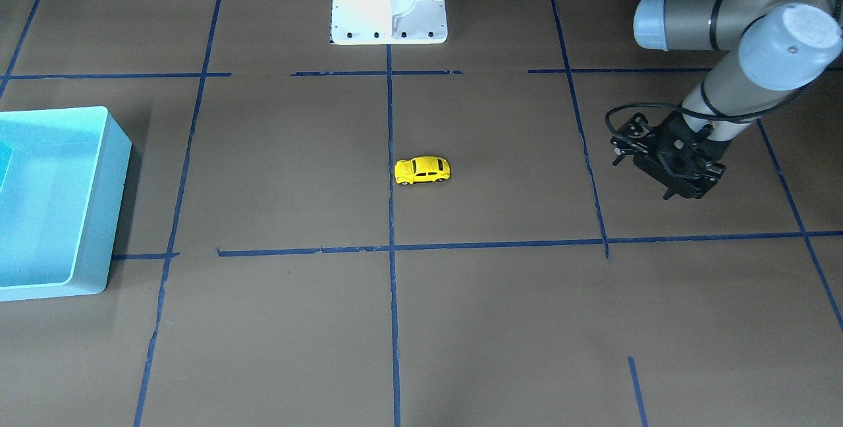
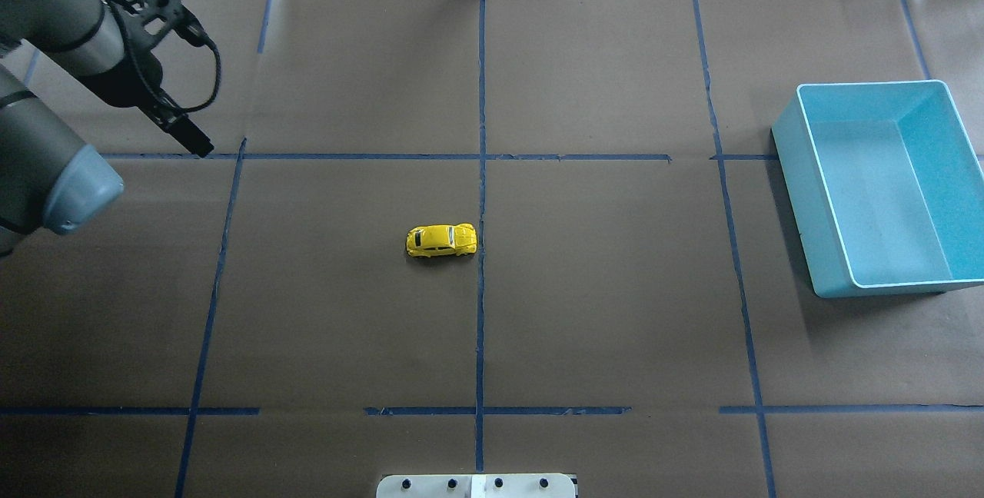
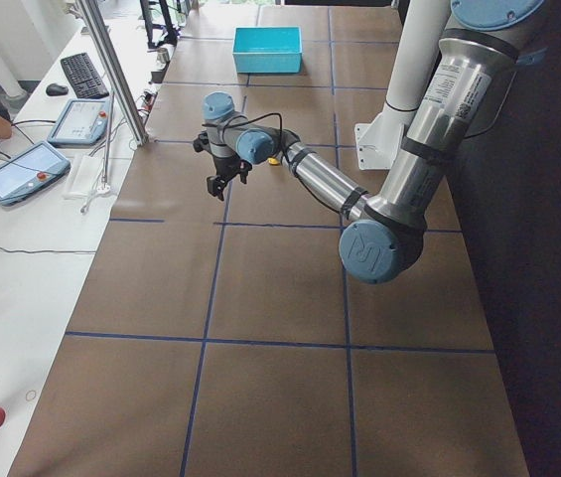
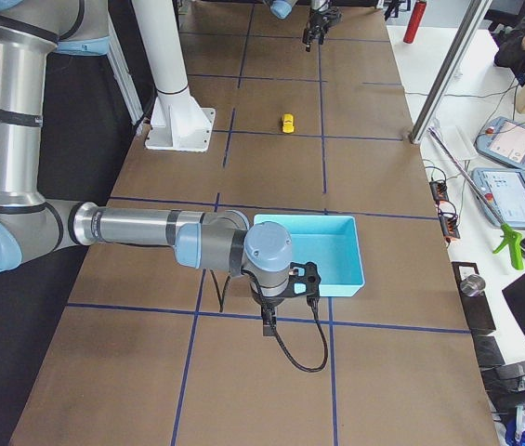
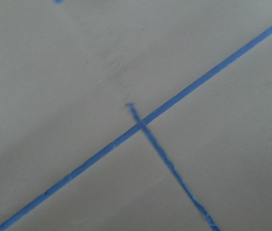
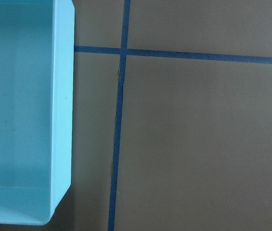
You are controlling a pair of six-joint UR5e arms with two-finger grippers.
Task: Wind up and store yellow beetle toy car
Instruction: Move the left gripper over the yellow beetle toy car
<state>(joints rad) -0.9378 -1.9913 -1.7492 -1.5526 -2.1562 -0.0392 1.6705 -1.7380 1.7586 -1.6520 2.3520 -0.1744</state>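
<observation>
Left gripper (image 2: pixel 198 146) hovering over far-left part of bench (image 2: pixel 615 290), well apart from car. Fingers seen edge-on, parted wide. Yellow beetle toy car (image 2: pixel 441 240) sitting on wheels at bench centre, just left of middle tape line (image 2: pixel 481 98). Blue bin (image 2: pixel 792 175) sitting at right edge. Right gripper (image 4: pixel 269 325) hanging just beyond bin, near right end, finger state unreadable. Likely step: reaching for car. Advice: coming down square over roof, pinching across doors, keeping wheels on bench for pull-back winding.
</observation>
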